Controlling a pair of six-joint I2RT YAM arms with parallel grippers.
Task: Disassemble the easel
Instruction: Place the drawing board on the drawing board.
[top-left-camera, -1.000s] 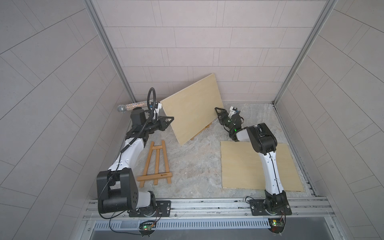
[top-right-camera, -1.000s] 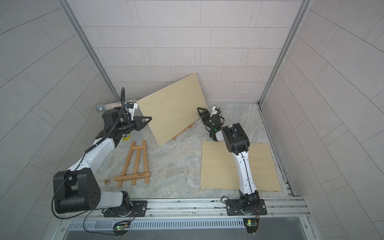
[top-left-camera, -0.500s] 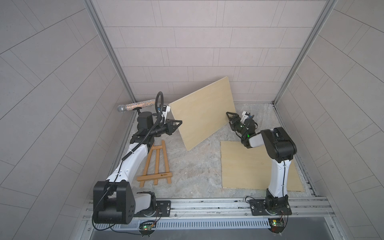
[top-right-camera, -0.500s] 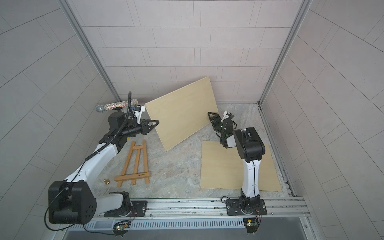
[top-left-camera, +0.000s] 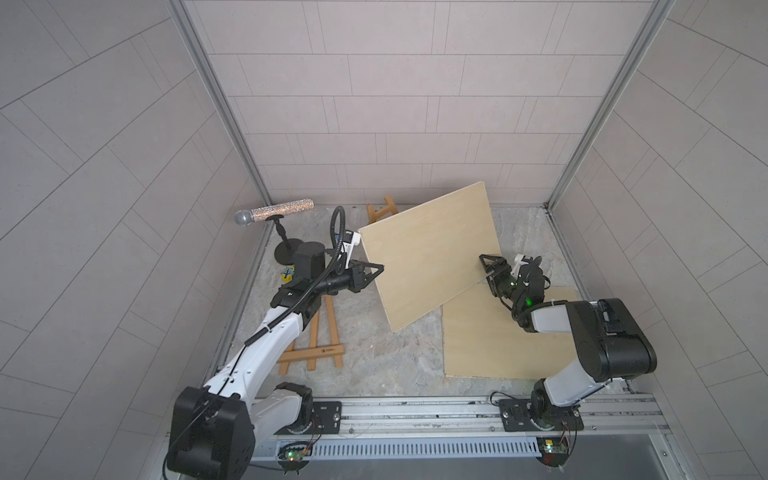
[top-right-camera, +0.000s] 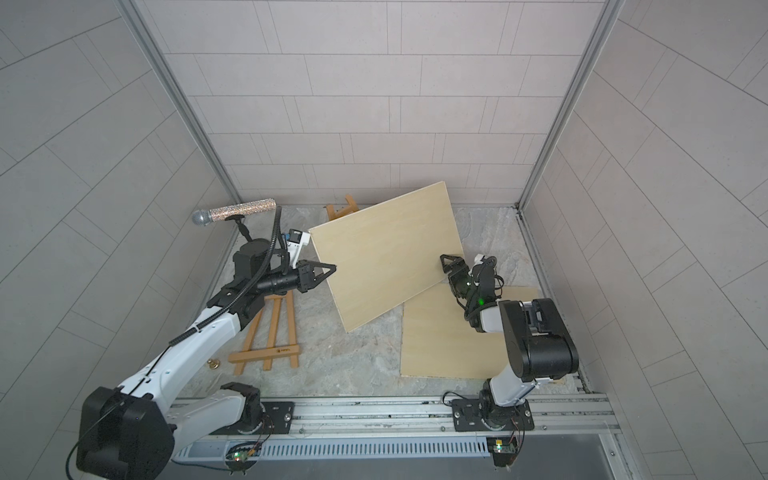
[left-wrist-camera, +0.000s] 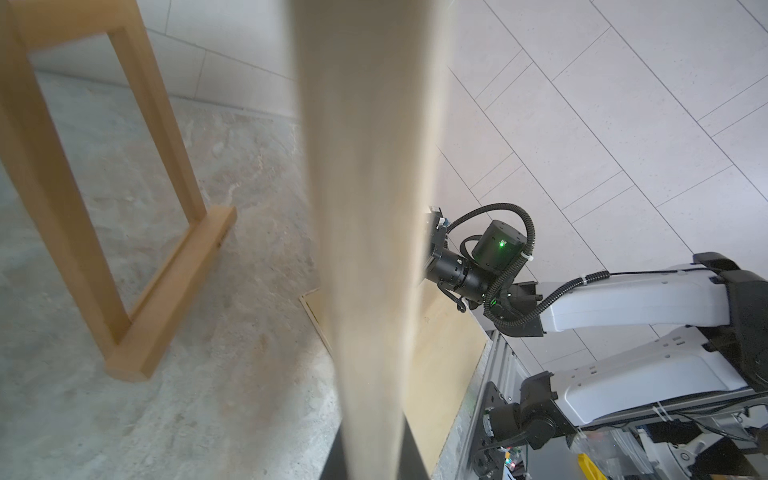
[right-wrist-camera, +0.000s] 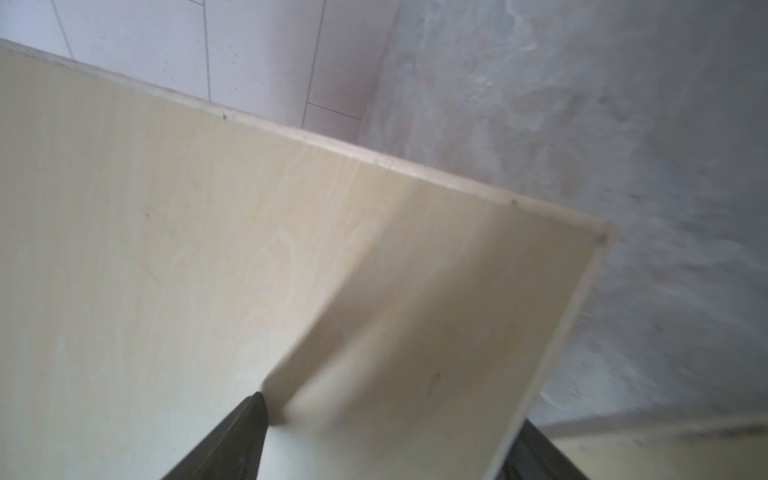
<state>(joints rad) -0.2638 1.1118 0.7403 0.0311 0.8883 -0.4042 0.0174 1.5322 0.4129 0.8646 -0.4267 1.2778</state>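
Between the two arms, above the grey marbled tabletop (top-left-camera: 374, 365), a pale rectangular plywood board (top-left-camera: 428, 253) is hanging tilted, with one side lower than the other. The left claw (top-left-camera: 380, 269) is pinching the board's left edge between tightly closed jaws. The left wrist view is showing that edge running straight up from its fingers. The right claw (top-left-camera: 487, 262) is standing wide at the opposite edge, one dark finger (right-wrist-camera: 245, 432) lying over the board's face. I cannot tell whether it is bearing any weight.

Judging by the layout, the work is sitting past halfway. A second pale plywood board (top-left-camera: 490, 340) is lying flat near the right arm, partly under the raised one. A brown wooden A-frame easel (top-left-camera: 313, 353) is lying flat beside the left arm. At the back wall, a second brown wooden easel (top-left-camera: 384, 209) is standing upright, half hidden behind the raised board and apparently clear of it. What is remaining, likely, is laying this board down and bringing down that upright easel. A glittery microphone on a black stand (top-left-camera: 274, 210) is standing aside.
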